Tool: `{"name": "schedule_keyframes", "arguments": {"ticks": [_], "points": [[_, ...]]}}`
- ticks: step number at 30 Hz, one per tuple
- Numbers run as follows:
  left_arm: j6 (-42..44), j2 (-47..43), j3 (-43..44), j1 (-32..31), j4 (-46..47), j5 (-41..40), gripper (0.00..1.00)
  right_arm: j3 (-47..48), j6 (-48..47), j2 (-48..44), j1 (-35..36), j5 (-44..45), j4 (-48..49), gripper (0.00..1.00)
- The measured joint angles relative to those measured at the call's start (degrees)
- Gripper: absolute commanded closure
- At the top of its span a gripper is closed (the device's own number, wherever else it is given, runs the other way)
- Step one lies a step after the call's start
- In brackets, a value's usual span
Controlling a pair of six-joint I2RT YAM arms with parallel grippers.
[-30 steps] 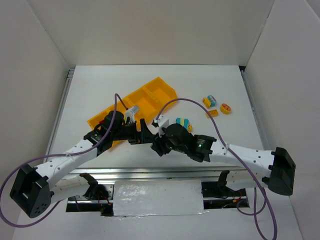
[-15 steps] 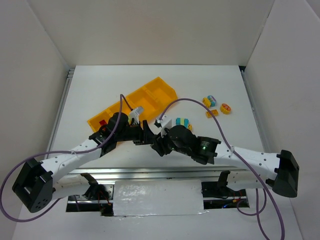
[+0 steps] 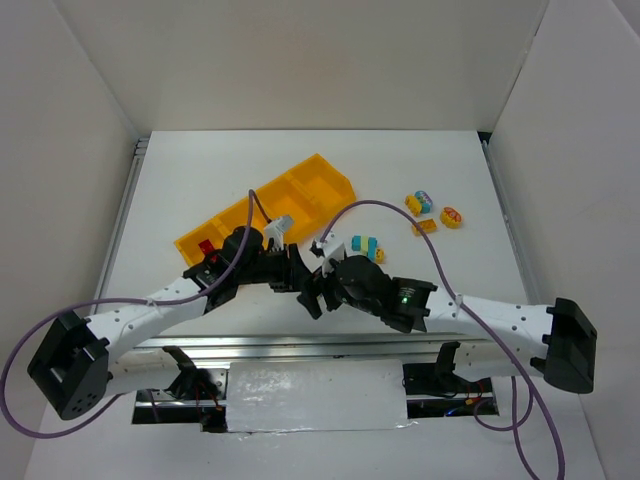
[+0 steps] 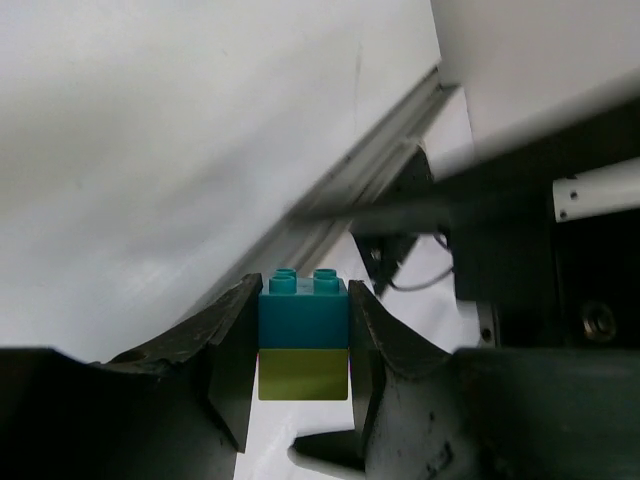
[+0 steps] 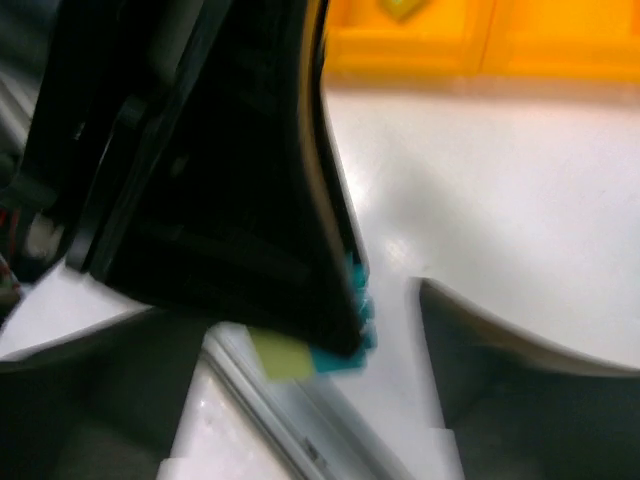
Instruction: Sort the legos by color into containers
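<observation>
Arms met low over the near middle of the white table [image 3: 440, 160] in the top view, the left gripper [image 3: 292, 276] and right gripper [image 3: 315, 292] nose to nose, and whatever was between them was too small to make out there. The long orange-yellow plastic tray of four square compartments [image 3: 322, 180] lay slanted just beyond them, with a small red brick [image 3: 207, 245] in its leftmost compartment. A teal and yellow brick [image 3: 365, 245] lay loose beside the right arm, and a group of small mixed-colour bricks [image 3: 420, 202] sat well apart to the right. In the left wrist view, the left gripper's dark jaws were clamped on a two-brick stack [image 4: 303, 340], teal on top and yellow-green beneath, held up off the table. The right wrist view was blurred. It showed that same stack at the tip of the left gripper's dark finger, with the right gripper's own fingers [image 5: 500, 350] standing apart on either side and touching nothing that could be seen. The step in hand looked like dealing with this two-colour stack. Since the colours belong in different compartments, the next move probably called for the right gripper to close on one brick and pull it free before either half went to the tray.
</observation>
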Motion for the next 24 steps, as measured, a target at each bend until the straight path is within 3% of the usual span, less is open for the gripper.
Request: {"name": "schedule_keyframes", "arguments": {"ticks": [11, 18, 24], "points": [[3.85, -2.49, 3.13, -2.05, -1.31, 2.27, 1.00, -3.15, 1.62, -8.68, -4.81, -9.46, 1.70, 0.00], [8.26, -4.98, 3.23, -2.34, -1.77, 5.73, 1.00, -6.60, 4.20, -19.28, -18.56, -32.24, 2.03, 0.02], [10.78, -7.50, 3.23, -2.34, -0.52, 10.36, 1.00, -8.09, 7.34, -21.00, -20.06, -45.03, 3.56, 0.08]]}}
